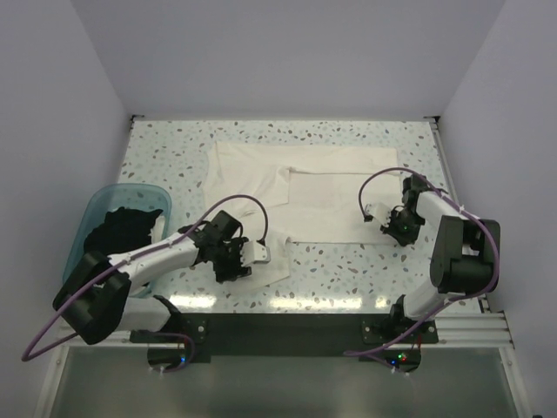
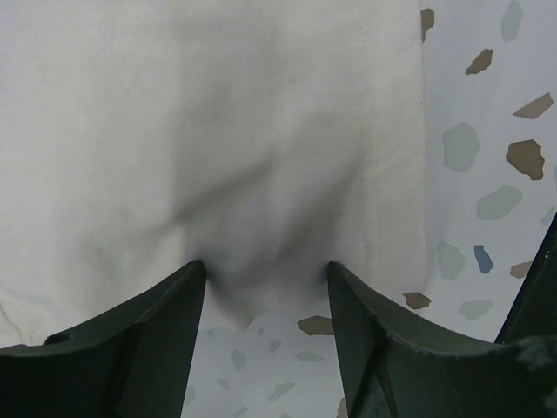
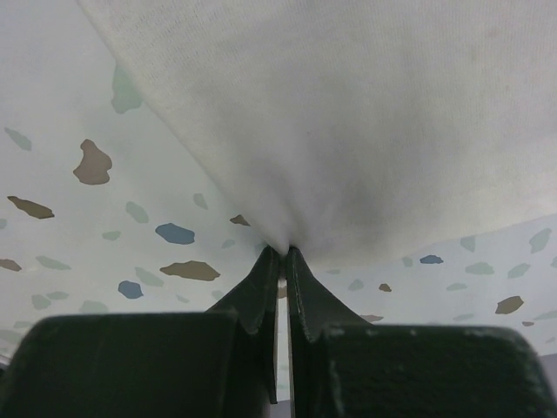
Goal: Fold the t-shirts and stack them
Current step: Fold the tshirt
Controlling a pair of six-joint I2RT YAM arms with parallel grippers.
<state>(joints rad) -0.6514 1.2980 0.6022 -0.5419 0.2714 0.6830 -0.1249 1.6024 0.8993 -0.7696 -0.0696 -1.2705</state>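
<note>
Lying spread across the middle of the surface (image 1: 348, 270), the white t-shirt (image 1: 300, 187) is shown plain side up; no print is visible.

Black t-shirt (image 1: 122, 228): heaped in the teal tub (image 1: 97, 202) at the left edge, untouched.

Right end effector (image 3: 284, 257): clamped tight on a pinch of the near right hem, the cloth drawn into a peak.

Left end effector (image 2: 265, 279): jaws stood apart, straddling a pucker of the near left hem. Nothing is gripped, as far as can be judged.

Risks:
- If a lift is begun with only one corner held, the shirt is likely to be dragged askew and the fold spoiled.
- The thin pinch at the right may be pulled free.
- Two layers may be caught at the left, where the cloth appears doubled.

Views: the arms' spacing, the sleeves and the tub are given only from above. Jaw states and the hem seam are given only by the wrist cameras.
</note>
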